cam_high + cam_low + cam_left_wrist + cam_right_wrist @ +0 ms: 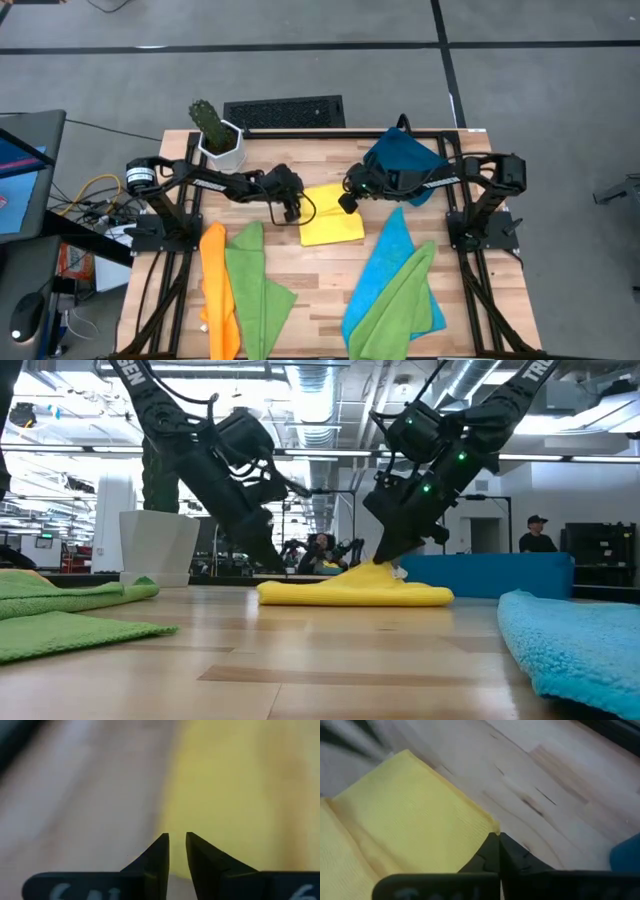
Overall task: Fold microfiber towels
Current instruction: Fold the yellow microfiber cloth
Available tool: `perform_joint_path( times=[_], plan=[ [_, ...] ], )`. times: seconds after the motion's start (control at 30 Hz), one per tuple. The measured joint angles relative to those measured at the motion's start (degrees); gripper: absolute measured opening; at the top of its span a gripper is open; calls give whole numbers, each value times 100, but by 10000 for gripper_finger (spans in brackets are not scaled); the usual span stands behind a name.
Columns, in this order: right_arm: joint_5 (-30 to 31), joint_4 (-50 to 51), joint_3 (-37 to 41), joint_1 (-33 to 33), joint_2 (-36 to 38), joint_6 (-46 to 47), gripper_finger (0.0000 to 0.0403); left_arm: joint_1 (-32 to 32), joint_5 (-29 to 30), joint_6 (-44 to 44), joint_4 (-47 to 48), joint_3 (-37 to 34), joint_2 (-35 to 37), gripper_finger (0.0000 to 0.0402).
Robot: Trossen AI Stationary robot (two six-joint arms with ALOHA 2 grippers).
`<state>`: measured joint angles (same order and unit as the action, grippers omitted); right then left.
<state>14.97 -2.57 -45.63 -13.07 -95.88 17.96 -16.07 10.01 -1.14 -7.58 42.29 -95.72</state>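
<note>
Low, both end effectors — left (291,212), right (345,203) — at yellow towel (330,227)

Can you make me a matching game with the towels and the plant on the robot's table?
Things:
1. yellow towel
2. orange towel
3. potted plant
4. bright blue towel

Places:
A. far left corner of the table
B. middle, between the two arms
C. near left, beside a green towel
D. near right, under a green towel

Pairs: 1-B, 2-C, 3-A, 4-D

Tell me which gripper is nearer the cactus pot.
Left. The left gripper sits beside the yellow towel's left edge, toward the cactus pot; the right gripper is across the towel, farther away.
</note>
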Motion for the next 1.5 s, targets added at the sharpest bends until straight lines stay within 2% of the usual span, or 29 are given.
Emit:
perform_joint_path(
  times=[0.07,0.1,0.13,0.27,0.33,0.5,0.63,0.87,1.03,1.3,1.4,1.5],
  plan=[
    [1,2,0,-6,0,0,21,-24,629,114,53,1,0,60],
    [5,1,0,-8,0,-8,21,-35,749,117,53,1,0,65],
    [11,2,0,-8,0,-30,20,-62,694,66,33,1,2,73],
    [12,2,0,-5,0,-44,17,-278,-302,362,16,3,4,119],
    [12,1,0,-6,0,-44,19,-357,-562,462,3,-12,4,148],
    [12,0,0,-6,0,-46,22,-403,-320,648,-28,-90,2,209],
    [12,-2,-2,-4,0,-46,19,-393,-311,758,-291,-229,0,228],
    [10,-44,-2,-6,0,-46,26,-319,-266,908,-582,-430,-3,215],
    [1,-77,-6,-4,-2,-46,22,-255,-159,936,-936,-391,-303,205],
    [-3,-88,-7,-8,-2,-46,26,-240,-146,1092,-965,-342,-628,201],
    [-3,-88,-7,-6,-4,-51,23,-224,-154,1090,-971,-342,-635,181],
    [-3,-87,-7,-6,-4,-57,22,-226,-165,1088,-1004,-342,-643,141]
  ],
)
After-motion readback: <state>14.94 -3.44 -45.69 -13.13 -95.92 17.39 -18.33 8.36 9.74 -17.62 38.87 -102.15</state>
